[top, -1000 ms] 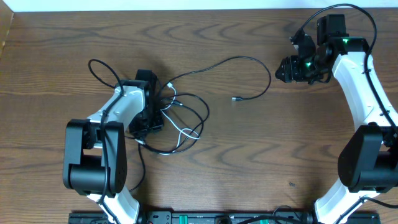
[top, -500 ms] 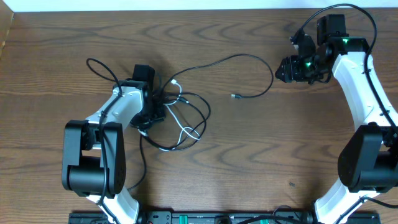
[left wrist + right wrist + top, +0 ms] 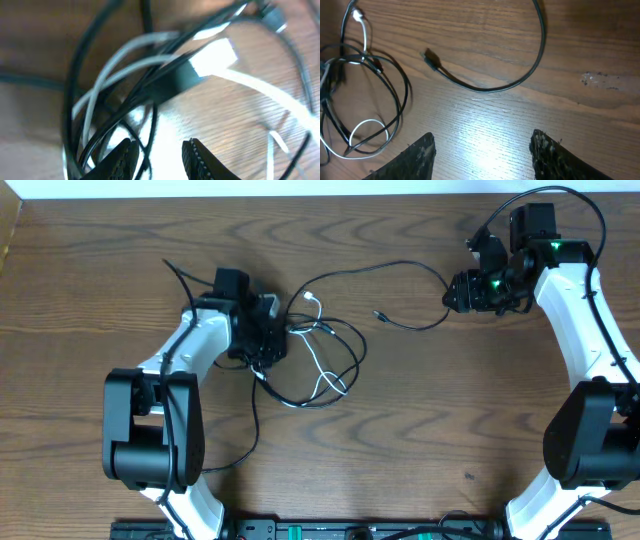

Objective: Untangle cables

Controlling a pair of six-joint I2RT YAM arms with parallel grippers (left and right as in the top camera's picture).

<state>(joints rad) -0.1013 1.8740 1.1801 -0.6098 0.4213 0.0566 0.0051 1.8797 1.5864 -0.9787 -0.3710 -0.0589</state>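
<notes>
Thin black cables [image 3: 485,90] and a white cable [image 3: 260,90] lie tangled in loops.

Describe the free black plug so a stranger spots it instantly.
Look at the wooden table, between the cable tangle and the right gripper. The plug ends a black cable looping out toward that gripper, lying alone on bare wood, outside the tangle.

Top-down overhead, two low wrist views, shared cables [image 3: 316,360]

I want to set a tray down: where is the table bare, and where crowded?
Bare wood lies between the cable tangle and the right arm, below the loose black cable. It is crowded around the left end effector, at the tangle.
</notes>
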